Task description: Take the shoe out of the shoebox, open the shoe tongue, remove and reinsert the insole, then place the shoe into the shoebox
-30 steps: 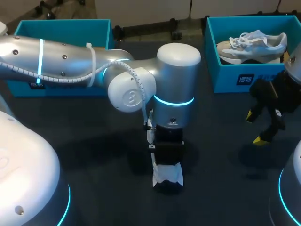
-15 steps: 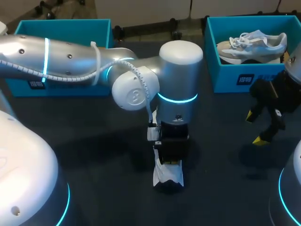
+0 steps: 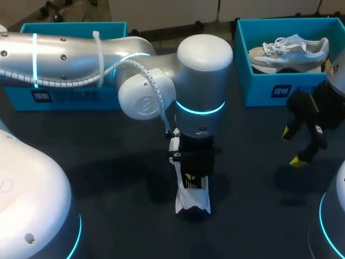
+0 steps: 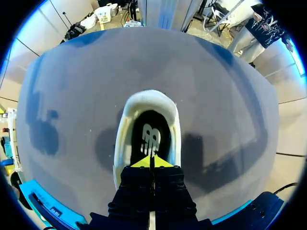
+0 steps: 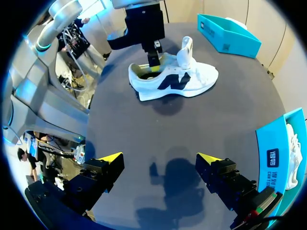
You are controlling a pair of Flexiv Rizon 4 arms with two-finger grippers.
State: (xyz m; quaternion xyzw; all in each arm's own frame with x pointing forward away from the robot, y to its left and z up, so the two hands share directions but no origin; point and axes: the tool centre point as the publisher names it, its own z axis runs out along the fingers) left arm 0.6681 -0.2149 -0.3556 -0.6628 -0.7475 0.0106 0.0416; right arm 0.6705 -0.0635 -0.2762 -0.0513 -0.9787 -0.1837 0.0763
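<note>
So the white sneaker with a dark side logo (image 3: 192,202) isn't in a box. It's standing upright on the dark table (image 3: 108,162), about mid-table and toward the near edge, with its white tongue (image 5: 184,48) pulled up. The left pincer (image 3: 190,181) is right over the shoe's opening with its yellow tips pressed together. I can't tell if anything is nipped between them. From the left wrist you look straight down onto the black insole (image 4: 151,136), with the rounded heel rim just ahead of the tips.

The right pincer (image 5: 159,160) has its fingers spread wide and holds nothing. It hangs over the table's right side, well apart from the sneaker, and a broad stretch of dark tabletop shows between them.

Two teal cardboard shoeboxes sit along the far edge. The left box (image 3: 70,32) is partly hidden behind the left arm, and the right box (image 3: 259,81) holds a pale grey-white sneaker (image 3: 288,51).

For writing, there's a white logo on the insole and white printed labels on both box fronts.
</note>
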